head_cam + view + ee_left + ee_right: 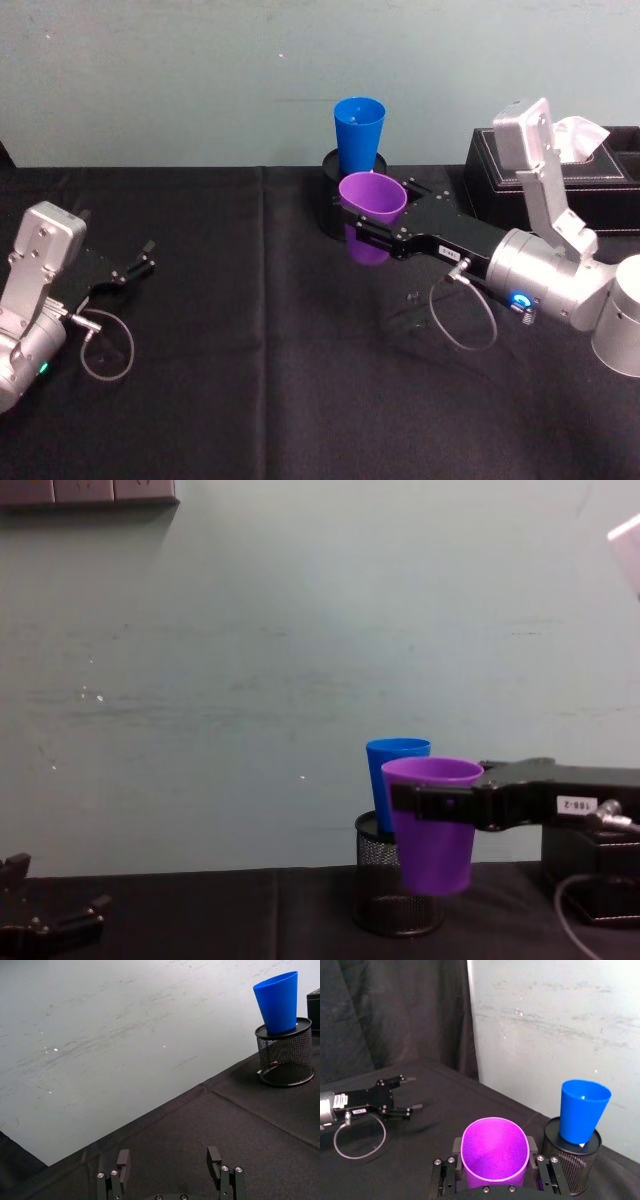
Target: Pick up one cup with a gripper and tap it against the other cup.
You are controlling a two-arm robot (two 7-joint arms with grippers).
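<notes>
The purple cup [372,205] is held above the counter [250,360], clamped in the right gripper's [366,234] fingers, just near of the blue cup [359,132] seated in a mesh holder [286,1057]. The lift is judged done, and a short push farther is called for to tap. The left gripper [135,268] is parked far left, fingers apart.

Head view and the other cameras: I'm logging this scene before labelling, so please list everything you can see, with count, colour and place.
purple cup: one, purple, held above the table, just in front of the blue cup
blue cup: one, bright blue, standing in the mesh holder
mesh holder: one, black, back middle of the table
tissue box: one, black with a white tissue, back right
tablecloth: one, black, covering the table
wall: one, pale grey-green, behind the table
left gripper: one, black, open, low at the table's left
right gripper: one, black, shut on the purple cup
</notes>
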